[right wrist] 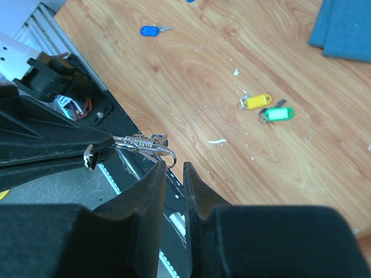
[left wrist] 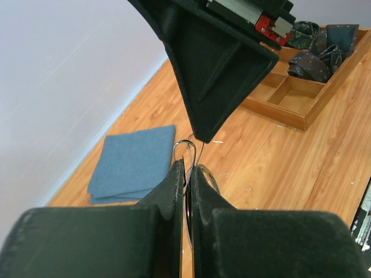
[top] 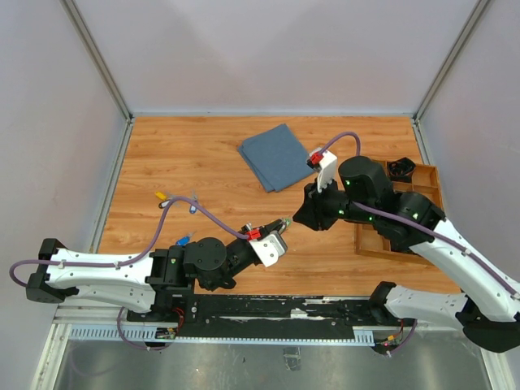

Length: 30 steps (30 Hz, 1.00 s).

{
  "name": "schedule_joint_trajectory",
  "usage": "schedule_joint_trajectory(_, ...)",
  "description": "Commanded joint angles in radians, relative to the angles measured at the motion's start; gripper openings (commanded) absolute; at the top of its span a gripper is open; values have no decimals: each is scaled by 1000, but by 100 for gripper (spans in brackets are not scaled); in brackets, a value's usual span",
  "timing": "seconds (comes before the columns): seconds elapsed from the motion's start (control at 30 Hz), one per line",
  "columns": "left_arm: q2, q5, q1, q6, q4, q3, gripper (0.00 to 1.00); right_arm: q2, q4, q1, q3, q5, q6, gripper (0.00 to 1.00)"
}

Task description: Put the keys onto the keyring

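Left pincer (left wrist: 186,165), clenched on the keyring (left wrist: 185,146), holds it off the table (right wrist: 191,87) at frame centre, evidently so the wire loop juts free for threading. Right pincer (right wrist: 174,165), lower centre, meets that loop tip-on, fingers nearly together; whether they pinch anything cannot be told. Lying loose and not yet threaded are four keys: one yellow key (right wrist: 257,101), one green key (right wrist: 278,113), two blue keys (right wrist: 149,30). Beyond them: one folded cloth (left wrist: 133,162), lower left; one wooden tray (left wrist: 278,114), upper right
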State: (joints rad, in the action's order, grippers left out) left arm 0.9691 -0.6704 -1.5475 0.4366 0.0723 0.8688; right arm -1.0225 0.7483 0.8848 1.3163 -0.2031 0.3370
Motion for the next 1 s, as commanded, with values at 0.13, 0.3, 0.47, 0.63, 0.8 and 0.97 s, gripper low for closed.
schedule_joint_trajectory(0.13,-11,-7,2,0,33,1,1,32,145,15,112,140,-74,22)
schedule_joint_trajectory(0.3,-7,-11,3,-1,34,1,1,66,103,15,103,93,-102,30)
schedule_joint_trajectory(0.47,-2,-17,3,-1,31,3,1,97,1,14,60,-7,-95,33)
schedule_joint_trajectory(0.63,12,-32,1,3,23,8,0,127,-147,14,-4,-128,-37,36)
schedule_joint_trajectory(0.8,27,-33,1,8,10,16,1,109,-234,15,-37,-246,36,38)
schedule_joint_trajectory(0.97,29,-31,3,13,9,20,0,86,-209,15,-32,-224,39,37)
